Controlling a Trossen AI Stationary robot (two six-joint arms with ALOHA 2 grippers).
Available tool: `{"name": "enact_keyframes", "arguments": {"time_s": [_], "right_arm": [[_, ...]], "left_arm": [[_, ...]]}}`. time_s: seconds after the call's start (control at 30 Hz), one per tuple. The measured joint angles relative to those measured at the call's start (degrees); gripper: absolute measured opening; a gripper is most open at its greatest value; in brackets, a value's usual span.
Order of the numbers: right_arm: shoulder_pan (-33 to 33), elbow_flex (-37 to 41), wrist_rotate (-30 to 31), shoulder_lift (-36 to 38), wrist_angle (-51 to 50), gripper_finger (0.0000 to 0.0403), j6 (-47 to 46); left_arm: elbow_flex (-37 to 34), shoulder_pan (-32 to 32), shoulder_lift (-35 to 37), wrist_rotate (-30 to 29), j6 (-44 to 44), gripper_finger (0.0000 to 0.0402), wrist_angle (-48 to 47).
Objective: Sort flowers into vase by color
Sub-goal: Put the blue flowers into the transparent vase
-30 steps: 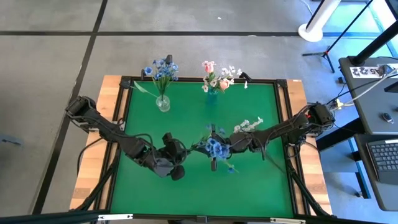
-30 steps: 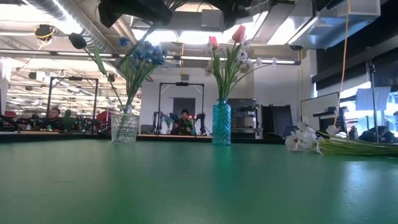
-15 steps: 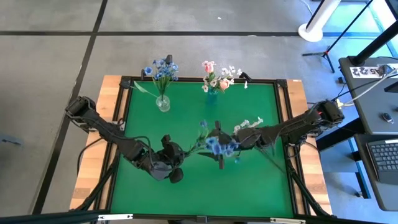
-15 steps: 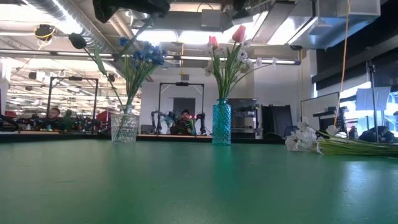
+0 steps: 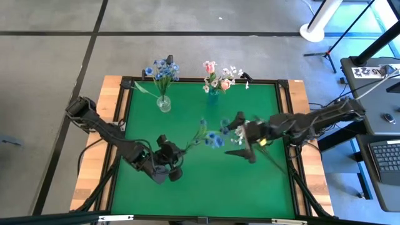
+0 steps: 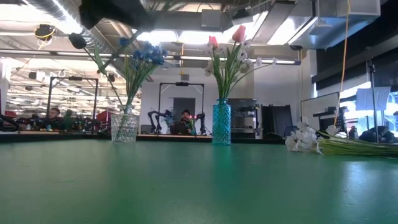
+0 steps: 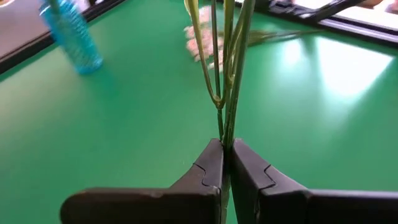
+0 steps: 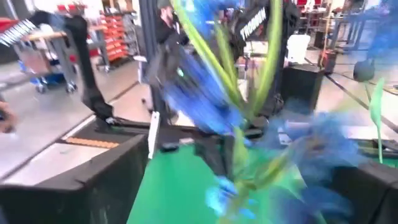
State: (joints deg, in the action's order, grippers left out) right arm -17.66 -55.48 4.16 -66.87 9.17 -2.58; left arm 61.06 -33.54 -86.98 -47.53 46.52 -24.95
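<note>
While your left gripper [image 7: 225, 163] pinches the blue flower's [image 5: 214, 139] stem mid-worktop [image 5: 187, 200], your right gripper [image 5: 240, 139] hangs beside it, jaws wide.

A grey concrete floor [image 5: 56, 69] with dark seam lines surrounds the green surface [image 5: 187, 187] with its wooden border [image 5: 87, 181]. At the right edge of the high view stands a grey desk [image 5: 375, 112] carrying a keyboard [image 5: 384, 159]. In the low view, bright ceiling lights [image 6: 25, 28] and ductwork [image 6: 56, 12] hang overhead; seated people [image 6: 56, 115] show far back.
</note>
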Motion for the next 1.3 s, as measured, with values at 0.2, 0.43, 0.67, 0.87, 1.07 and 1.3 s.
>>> {"name": "enact_keyframes", "arguments": {"time_s": [0.2,0.43,0.67,0.87,1.07,1.3], "right_arm": [[0.01,0.00,-1.64,9.15,-7.33,0.0384,-2.53],[0.00,-0.02,6.44,18.03,-19.99,0.0379,-3.07],[0.01,2.18,10.24,20.00,-21.79,0.0366,-2.97],[0.01,9.00,12.61,19.15,-18.37,0.0352,-0.68],[0.07,15.33,14.77,19.20,-13.01,0.0337,-0.05],[0.07,17.77,14.32,19.23,-12.00,0.0322,-0.40]], "left_arm": [[-0.02,-1.15,0.18,-7.23,4.09,0.0005,-4.28],[-0.02,-6.59,5.37,-25.72,6.63,0.0004,-10.50],[-6.54,-6.44,7.60,-36.89,13.62,0.0004,-10.33],[-22.44,-4.82,7.45,-29.56,11.01,0.0003,17.49],[-37.71,-2.02,4.49,-17.68,-21.50,0.0002,72.60],[-44.17,7.25,2.93,-12.89,-48.36,0.0002,104.94]]}}
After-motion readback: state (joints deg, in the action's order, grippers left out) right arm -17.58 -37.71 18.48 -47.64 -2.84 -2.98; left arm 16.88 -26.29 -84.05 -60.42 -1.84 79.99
